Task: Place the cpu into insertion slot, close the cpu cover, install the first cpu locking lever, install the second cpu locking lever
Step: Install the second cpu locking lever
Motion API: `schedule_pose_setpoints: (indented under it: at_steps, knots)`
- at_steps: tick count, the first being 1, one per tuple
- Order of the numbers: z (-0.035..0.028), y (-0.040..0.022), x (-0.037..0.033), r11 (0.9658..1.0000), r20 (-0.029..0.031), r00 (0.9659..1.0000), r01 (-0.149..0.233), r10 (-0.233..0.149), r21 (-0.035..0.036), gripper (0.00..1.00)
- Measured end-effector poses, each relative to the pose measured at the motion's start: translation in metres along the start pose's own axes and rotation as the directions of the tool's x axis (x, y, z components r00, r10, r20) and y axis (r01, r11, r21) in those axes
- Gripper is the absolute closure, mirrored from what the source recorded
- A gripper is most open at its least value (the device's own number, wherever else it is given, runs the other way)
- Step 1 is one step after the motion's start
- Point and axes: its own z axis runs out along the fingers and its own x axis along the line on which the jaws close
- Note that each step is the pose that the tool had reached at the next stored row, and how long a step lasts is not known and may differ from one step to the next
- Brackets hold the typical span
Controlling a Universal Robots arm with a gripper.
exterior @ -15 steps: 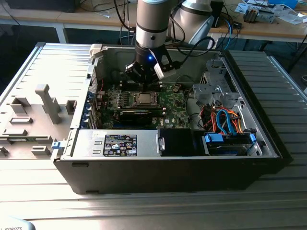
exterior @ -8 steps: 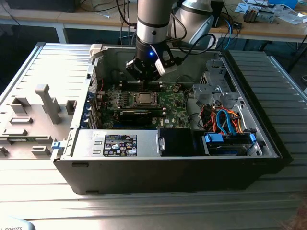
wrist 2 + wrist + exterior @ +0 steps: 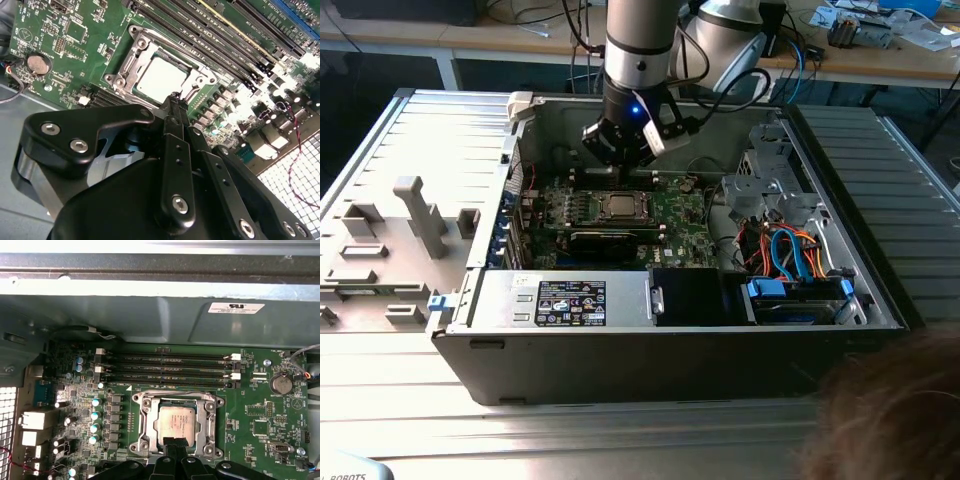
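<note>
The cpu (image 3: 176,422), a small square chip with a pale silver top, lies flat in the insertion slot (image 3: 141,401) on the green motherboard. It also shows in the exterior view as the cpu (image 3: 618,207) and in the second wrist view as the cpu (image 3: 161,79). The silvery cpu cover (image 3: 209,422) lies down around the chip, which shows through its window. My gripper (image 3: 175,442) is shut, its narrow fingertips together at the edge of the socket frame with nothing seen between them. In the exterior view the gripper (image 3: 618,172) hangs just above the socket's far side.
Long black memory slots (image 3: 165,367) run beside the socket, and a coin battery (image 3: 281,384) sits on the board. The grey case wall (image 3: 150,315) stands close behind. A black card (image 3: 610,238), a power supply (image 3: 570,300) and a drive bay with cables (image 3: 800,260) crowd the case. A person's hair (image 3: 890,420) shows.
</note>
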Motion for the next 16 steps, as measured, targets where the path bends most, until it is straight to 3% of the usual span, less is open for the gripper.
schedule_pose_setpoints:
  at_steps: [16]
  knots:
    - [-0.0044, 0.0003, 0.0002, 1.0000, 0.0000, 1.0000, 0.000, 0.000, 0.0002, 0.89]
